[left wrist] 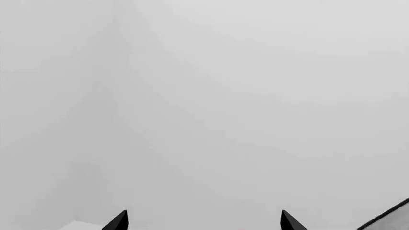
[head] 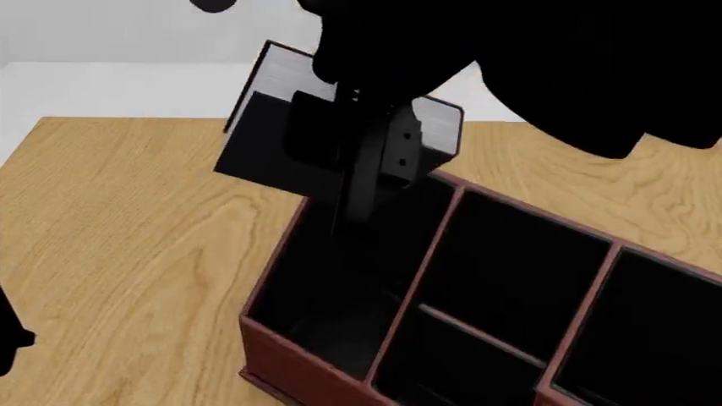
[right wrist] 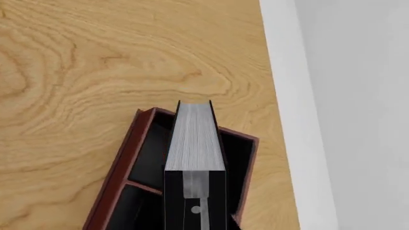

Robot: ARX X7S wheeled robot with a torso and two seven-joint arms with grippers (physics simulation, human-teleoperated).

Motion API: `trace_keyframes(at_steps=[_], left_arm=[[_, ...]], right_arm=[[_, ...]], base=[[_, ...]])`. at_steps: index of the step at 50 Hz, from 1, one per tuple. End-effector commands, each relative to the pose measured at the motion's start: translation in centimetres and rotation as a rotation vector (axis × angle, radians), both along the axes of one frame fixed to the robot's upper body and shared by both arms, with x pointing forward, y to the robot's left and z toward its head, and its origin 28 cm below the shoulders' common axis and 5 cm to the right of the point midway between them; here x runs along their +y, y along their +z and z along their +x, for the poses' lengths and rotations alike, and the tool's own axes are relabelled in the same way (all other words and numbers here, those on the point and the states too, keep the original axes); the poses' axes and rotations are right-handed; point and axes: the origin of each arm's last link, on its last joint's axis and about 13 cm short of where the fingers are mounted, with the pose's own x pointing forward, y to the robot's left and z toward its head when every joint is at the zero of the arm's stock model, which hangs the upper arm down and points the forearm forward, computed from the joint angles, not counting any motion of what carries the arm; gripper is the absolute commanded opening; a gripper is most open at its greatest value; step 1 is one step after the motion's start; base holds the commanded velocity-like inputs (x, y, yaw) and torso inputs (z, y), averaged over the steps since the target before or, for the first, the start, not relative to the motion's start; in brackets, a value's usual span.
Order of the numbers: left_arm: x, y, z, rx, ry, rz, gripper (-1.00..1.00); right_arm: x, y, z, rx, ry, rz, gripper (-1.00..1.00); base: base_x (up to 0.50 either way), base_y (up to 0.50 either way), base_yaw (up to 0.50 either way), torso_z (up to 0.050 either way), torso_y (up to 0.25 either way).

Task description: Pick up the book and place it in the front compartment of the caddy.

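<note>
The book [head: 262,135] is black with a pale grey page edge [right wrist: 193,139]. My right gripper [head: 367,173] is shut on it and holds it tilted just above the caddy's end compartment. The caddy [head: 296,359] is red-brown with a black inside and thin dividers. In the right wrist view the book hangs over the caddy's end compartment [right wrist: 128,153], with the right gripper [right wrist: 195,201] clamped on the book's near end. My left gripper [left wrist: 204,221] is open and empty, facing a blank grey wall; only its two fingertips [left wrist: 119,221] show.
The caddy stands on a light wooden table [head: 135,245]. The table's edge [right wrist: 276,72] runs beside the caddy's end, with a pale strip and grey floor beyond. A dark piece of my left arm [head: 9,342] shows at the head view's left edge.
</note>
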Motion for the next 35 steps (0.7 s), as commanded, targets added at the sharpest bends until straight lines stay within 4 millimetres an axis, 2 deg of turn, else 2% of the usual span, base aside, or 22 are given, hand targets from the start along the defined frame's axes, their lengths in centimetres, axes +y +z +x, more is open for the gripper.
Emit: trace_keyframes(at_steps=[1,12,23,28,35], left_arm=[[0.1,0.2,-0.1,-0.009,0.004,-0.004,1.00],[0.2,0.1,-0.2,-0.014,0.004,-0.011,1.00],[0.4,-0.2,-0.2,-0.009,0.008,-0.015,1.00],[0.3,-0.4,0.0,-0.008,0.006,-0.023,1.00],[0.3,-0.3,0.2,-0.009,0.005,-0.021,1.00]], right_arm=[[-1.0,4.7,-0.4,-0.044,-0.163,-0.110,-1.00],[-1.1,4.8,1.8,0.008,-0.335,-0.235,-1.00],[-1.6,2.5,3.4,0.082,-0.409,-0.290,-1.00],[-1.9,0.2,4.1,0.134,-0.429,-0.322,-1.00],[-2.0,-1.5,4.7,0.165,-0.422,-0.312,-1.00]], base=[[0.00,0.00,0.00,0.000,0.000],[0.00,0.00,0.00,0.000,0.001],[0.00,0.00,0.00,0.000,0.001],[0.00,0.00,0.00,0.000,0.002],[0.00,0.00,0.00,0.000,0.001]])
